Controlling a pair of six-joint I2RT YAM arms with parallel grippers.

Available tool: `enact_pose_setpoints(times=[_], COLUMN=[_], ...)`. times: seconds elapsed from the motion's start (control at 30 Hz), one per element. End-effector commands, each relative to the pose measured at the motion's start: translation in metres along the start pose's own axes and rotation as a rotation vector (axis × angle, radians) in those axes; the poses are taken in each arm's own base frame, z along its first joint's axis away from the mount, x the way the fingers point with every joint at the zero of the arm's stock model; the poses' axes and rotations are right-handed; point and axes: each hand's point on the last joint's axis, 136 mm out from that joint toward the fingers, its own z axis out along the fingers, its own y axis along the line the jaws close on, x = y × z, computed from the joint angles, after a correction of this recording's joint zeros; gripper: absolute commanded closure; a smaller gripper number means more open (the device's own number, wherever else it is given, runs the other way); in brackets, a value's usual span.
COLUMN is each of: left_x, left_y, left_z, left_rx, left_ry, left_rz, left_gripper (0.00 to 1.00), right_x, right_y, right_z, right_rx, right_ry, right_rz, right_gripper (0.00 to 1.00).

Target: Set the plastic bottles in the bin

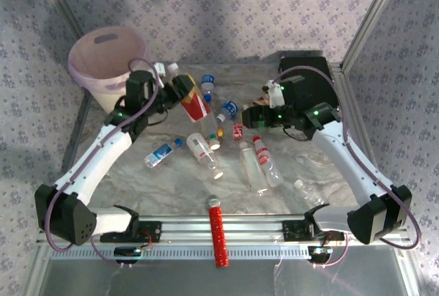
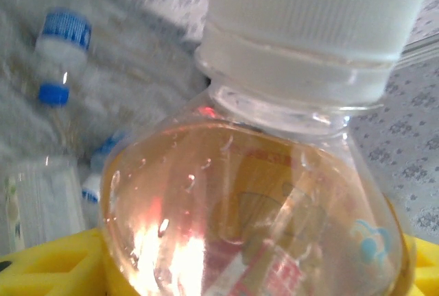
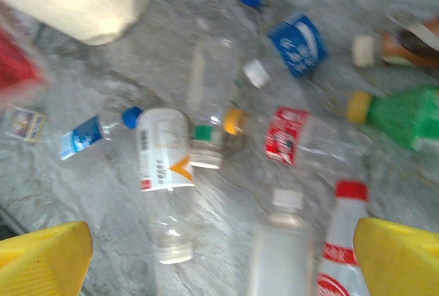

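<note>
My left gripper [image 1: 180, 90] is shut on a brownish-orange plastic bottle [image 1: 195, 104] with a white cap and a red-and-yellow label, held up at the back left. In the left wrist view this bottle [image 2: 254, 200] sits between the yellow pads [image 2: 48, 265]. The pale pink bin [image 1: 106, 56] stands just left of it, on the table's back-left corner. My right gripper [image 1: 250, 114] hangs open over the middle of the table. Its yellow fingertips [image 3: 41, 255] frame several lying bottles: a white-labelled one [image 3: 163, 152], a red-labelled one [image 3: 288, 135], a clear white-capped one [image 3: 285, 241] and a green one [image 3: 405, 114].
A red ribbed cylinder [image 1: 217, 231] lies across the front rail. A black case [image 1: 305, 70] sits at the back right behind the right arm. More bottles are scattered at mid-table [image 1: 204, 153], and one lies near the right front [image 1: 309, 193].
</note>
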Motion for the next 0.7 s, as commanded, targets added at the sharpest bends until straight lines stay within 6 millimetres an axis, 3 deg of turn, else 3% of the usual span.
enact_pose_setpoints(times=[0.0, 0.1, 0.3, 0.67], left_x=[-0.028, -0.063, -0.134, -0.233], left_y=[-0.018, -0.029, -0.019, 0.039], left_z=[-0.017, -0.032, -0.056, -0.109], left_rx=[-0.04, -0.057, -0.138, -0.317], left_ry=[-0.007, -0.044, -0.114, -0.295], left_rz=[0.173, 0.224, 0.264, 0.222], left_gripper=[0.34, 0.34, 0.36, 0.39], right_x=[0.02, 0.034, 0.069, 0.081], right_y=[-0.02, -0.033, -0.054, -0.061], right_z=[-0.014, -0.023, -0.024, -0.029], right_rx=[0.078, 0.127, 0.181, 0.212], right_ry=[0.038, 0.072, 0.152, 0.174], right_rz=[0.086, 0.126, 0.222, 0.254], right_gripper=[0.02, 0.02, 0.02, 0.03])
